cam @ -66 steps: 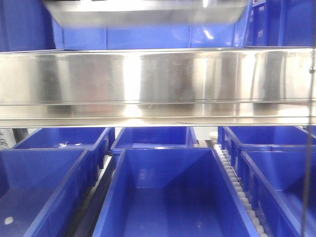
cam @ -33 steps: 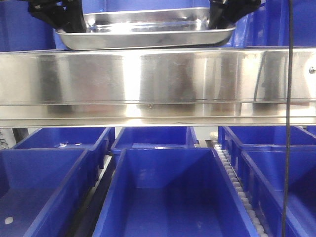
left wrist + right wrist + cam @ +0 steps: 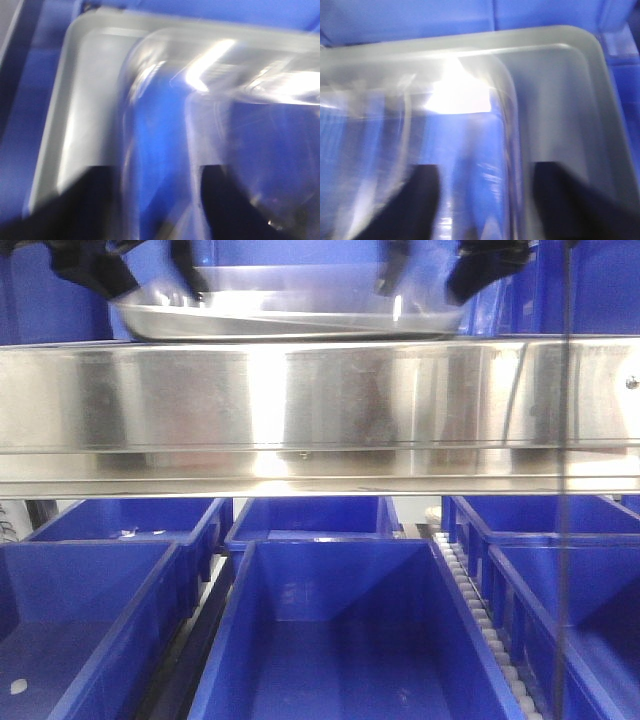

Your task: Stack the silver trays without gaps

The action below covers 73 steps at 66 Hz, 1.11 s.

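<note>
Since half a second ago both grippers' fingers have spread off the silver trays (image 3: 290, 315) above the shelf rail (image 3: 320, 410): left gripper (image 3: 130, 275) and right gripper (image 3: 440, 270) stand apart. Blur hides alignment; a skewed corner may leave a gap.

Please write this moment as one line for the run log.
phase: stacking | upper tray: tilted inside lower tray, not seated | left claw, right claw: at tray ends, grip unclear | wrist views: blurred

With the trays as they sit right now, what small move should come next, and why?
Probably ease the upper tray straight down and level. In the front view it looks tilted inside the lower tray, and both wrist views show one rim inside another, blurred, so a gap likely remains. Both grippers sit at the tray's ends.
</note>
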Motion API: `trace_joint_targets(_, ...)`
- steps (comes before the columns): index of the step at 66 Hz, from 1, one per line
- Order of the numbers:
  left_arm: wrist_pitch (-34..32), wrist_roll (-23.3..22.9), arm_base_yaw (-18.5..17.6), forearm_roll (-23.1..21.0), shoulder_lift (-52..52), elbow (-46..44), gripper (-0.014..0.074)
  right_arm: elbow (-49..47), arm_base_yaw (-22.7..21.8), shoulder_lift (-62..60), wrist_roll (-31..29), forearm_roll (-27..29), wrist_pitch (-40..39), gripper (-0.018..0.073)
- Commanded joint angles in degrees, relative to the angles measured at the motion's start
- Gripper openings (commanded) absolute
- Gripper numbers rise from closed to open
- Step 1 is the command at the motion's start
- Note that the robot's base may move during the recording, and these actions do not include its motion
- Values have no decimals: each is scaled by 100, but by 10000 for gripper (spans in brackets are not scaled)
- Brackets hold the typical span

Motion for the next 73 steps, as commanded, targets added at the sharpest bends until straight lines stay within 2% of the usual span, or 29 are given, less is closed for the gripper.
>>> trace_joint_targets(1, -57, -41, 31, 174, -9, -61, 360, -45, -77, -38, -37, -81, -78, 351)
trace_joint_targets(8, 51, -70, 31, 378, -9, -61, 344, -45, -125, -38, -37, -151, -63, 351)
trace_joint_targets(18, 118, -70, 112, 402, -9, -74, 337, -45, -125, -60, -37, -222, -48, 348)
trace_joint_targets(22, 173, -70, 112, 402, -32, -113, 318, -45, -125, -109, -37, -222, -1, 312)
trace_joint_targets(27, 185, -70, 112, 339, -111, -217, 222, -45, -114, -225, -37, -222, 36, 217)
trace_joint_targets(35, 173, -70, 46, 270, -349, -365, -37, -45, -114, -491, -37, -222, 36, 8)
trace_joint_targets(38, 173, -70, 9, 264, -453, -402, -13, -45, -101, -614, -37, -211, 60, -35)
trace_joint_targets(54, 271, -16, -258, 44, -1088, -314, 4, 45, 12, -1469, -192, -189, 179, -17)
trace_joint_targets(62, -347, -16, -515, 68, -1568, 301, 4, 617, 130, -2039, -481, -189, -290, -19)
trace_joint_targets(68, -1143, -16, -692, 68, -2031, 1048, 4, 1342, 168, -2567, -481, -218, -1051, -19)
trace_joint_targets(73, -2081, -16, -801, 82, -2420, 1706, 4, 1924, 168, -3011, -565, -250, -1747, -19)
